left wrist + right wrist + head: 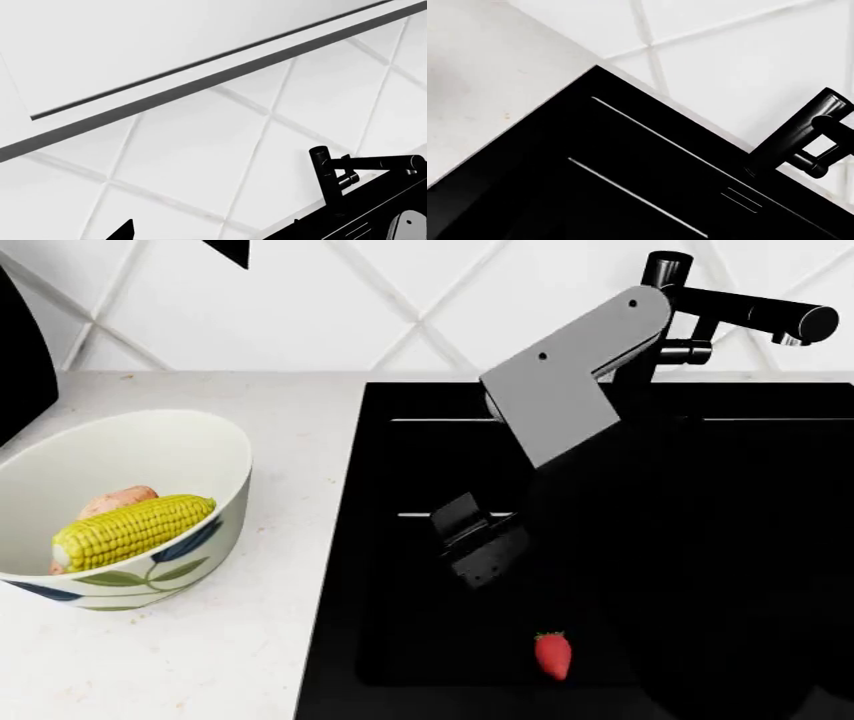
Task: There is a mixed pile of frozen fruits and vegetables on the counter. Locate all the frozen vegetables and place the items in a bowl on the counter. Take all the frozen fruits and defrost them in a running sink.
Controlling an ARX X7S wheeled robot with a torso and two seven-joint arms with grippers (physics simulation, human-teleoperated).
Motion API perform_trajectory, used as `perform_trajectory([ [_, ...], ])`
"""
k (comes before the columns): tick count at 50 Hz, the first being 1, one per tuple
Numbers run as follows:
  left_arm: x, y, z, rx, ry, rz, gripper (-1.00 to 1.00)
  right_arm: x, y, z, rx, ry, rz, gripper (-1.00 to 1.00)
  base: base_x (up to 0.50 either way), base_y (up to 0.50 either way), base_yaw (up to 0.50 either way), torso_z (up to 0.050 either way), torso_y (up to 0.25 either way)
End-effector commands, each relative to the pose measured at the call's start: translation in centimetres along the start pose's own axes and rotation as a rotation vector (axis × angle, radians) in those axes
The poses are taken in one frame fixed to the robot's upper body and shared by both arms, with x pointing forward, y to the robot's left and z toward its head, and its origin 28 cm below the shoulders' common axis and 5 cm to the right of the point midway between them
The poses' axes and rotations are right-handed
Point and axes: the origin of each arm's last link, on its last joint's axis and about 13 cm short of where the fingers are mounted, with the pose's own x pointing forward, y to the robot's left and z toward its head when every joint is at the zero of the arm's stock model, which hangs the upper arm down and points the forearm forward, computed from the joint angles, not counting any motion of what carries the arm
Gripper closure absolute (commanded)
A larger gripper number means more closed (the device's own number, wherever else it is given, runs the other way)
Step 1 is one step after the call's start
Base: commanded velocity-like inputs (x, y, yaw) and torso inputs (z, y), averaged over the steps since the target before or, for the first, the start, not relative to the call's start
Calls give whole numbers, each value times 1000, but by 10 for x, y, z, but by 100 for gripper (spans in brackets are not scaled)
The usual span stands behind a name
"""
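Observation:
The white bowl (220, 455) stands on the counter (200, 660) at the left, holding the yellow corn cob (134, 530) with the pinkish sweet potato (118, 502) behind it. A red strawberry (551, 655) lies on the floor of the black sink (400, 640), near its front edge. My right gripper (470, 540) hangs inside the basin, up and left of the strawberry and apart from it, and looks open and empty. The left gripper (210, 231) is raised toward the tiled wall, its tips wide apart and open. The halved citrus is out of view.
The black tap (747, 310) rises behind the sink at the right, with its spout over the basin; it also shows as the tap (333, 170) and the tap (807, 135). White tiled wall (267, 310) backs the counter. My raised left arm shows at the far left.

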Motion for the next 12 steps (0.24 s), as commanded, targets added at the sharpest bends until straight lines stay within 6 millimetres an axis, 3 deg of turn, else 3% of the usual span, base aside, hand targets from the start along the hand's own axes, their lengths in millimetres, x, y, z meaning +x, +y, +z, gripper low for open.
perform_trajectory([
  [1, 0, 0, -1, -1, 4, 2, -100, -22, 4, 1, -27, -119, -9, -100, 0, 0, 0, 0, 0],
  [12, 1, 0, -3, -4, 10, 1, -100, -46, 10, 0, -74, -223, -16, -100, 0, 0, 0, 0, 0],
])
